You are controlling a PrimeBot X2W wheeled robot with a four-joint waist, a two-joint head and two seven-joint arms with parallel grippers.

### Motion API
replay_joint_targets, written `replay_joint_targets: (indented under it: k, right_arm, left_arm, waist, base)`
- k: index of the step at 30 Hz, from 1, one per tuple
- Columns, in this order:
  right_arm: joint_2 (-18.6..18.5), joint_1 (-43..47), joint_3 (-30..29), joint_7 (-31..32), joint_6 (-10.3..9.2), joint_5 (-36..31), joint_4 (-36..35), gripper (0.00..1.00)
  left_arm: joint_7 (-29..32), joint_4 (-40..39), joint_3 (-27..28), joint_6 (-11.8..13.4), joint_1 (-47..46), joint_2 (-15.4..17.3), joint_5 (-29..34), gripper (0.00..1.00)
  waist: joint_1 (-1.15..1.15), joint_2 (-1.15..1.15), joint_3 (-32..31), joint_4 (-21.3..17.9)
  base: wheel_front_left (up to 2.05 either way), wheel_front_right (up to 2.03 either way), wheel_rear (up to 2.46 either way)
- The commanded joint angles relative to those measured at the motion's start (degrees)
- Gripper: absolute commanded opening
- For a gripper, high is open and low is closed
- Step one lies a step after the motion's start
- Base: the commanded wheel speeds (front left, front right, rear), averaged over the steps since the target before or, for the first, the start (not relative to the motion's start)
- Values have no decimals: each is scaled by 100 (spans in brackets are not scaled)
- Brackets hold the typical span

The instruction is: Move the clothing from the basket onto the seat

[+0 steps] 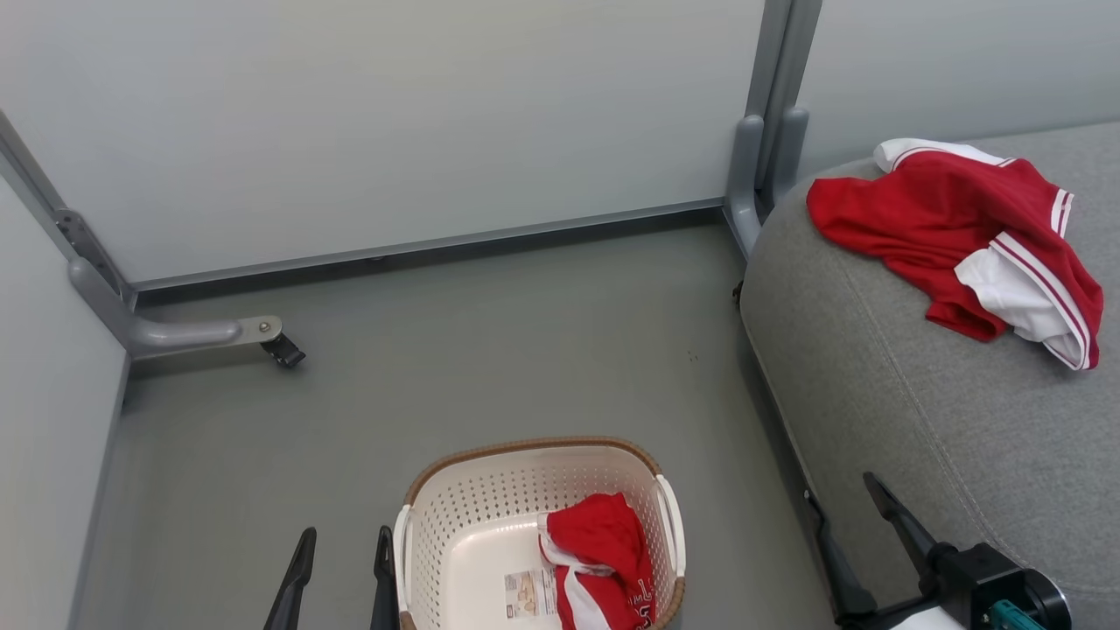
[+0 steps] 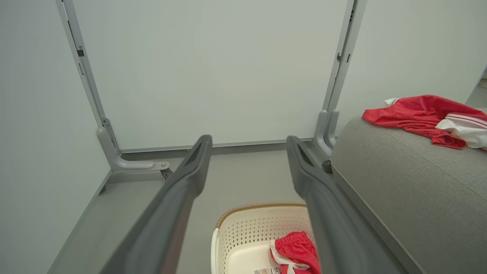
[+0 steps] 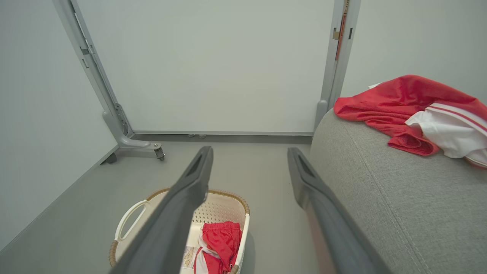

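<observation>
Pale grey partition panels [image 1: 394,114] close off the back and left of a grey floor [image 1: 490,350]. At the far left a metal panel foot [image 1: 210,334] with a small black caster stands on that floor.

Low in the head view, the left end effector [image 1: 346,535] hangs just beside the basket's left wall, its two dark fingers spread apart with nothing between them.

The cream perforated basket [image 1: 525,446] sits on the floor. One red garment [image 1: 604,542] with white trim lies crumpled against its right inner wall, next to a paper label [image 1: 529,593] on the basket bottom.

Right of the basket, the right end effector [image 3: 250,152] is also spread wide and empty, above the near edge of the grey seat [image 1: 919,420].

Farther back on the seat's rounded corner lies the other red garment [image 1: 945,219], bunched, with white striped trim showing at its right side.
</observation>
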Motion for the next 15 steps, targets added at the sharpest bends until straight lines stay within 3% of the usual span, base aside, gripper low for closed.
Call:
replay_joint_targets:
  k: [1, 6, 15]
  right_arm:
    - [-36, -71, -22, -4, -6, 21, -34, 100]
    - [-57, -178, -82, -4, -6, 38, -130, 100]
    - [-71, -911, -298, -4, -6, 49, -475, 100]
  left_arm:
    - [-1, 0, -16, 0, -115, 0, -67, 100]
    - [-1, 18, -65, 1, -233, 0, -56, 100]
    - [-1, 102, -130, -234, -1259, 0, 159, 100]
  waist:
    - [0, 0, 135, -35]
    - [0, 0, 488, -83]
    - [0, 0, 2112, -99]
  base:
    - [0, 0, 0]
    - [0, 0, 0]
    - [0, 0, 0]
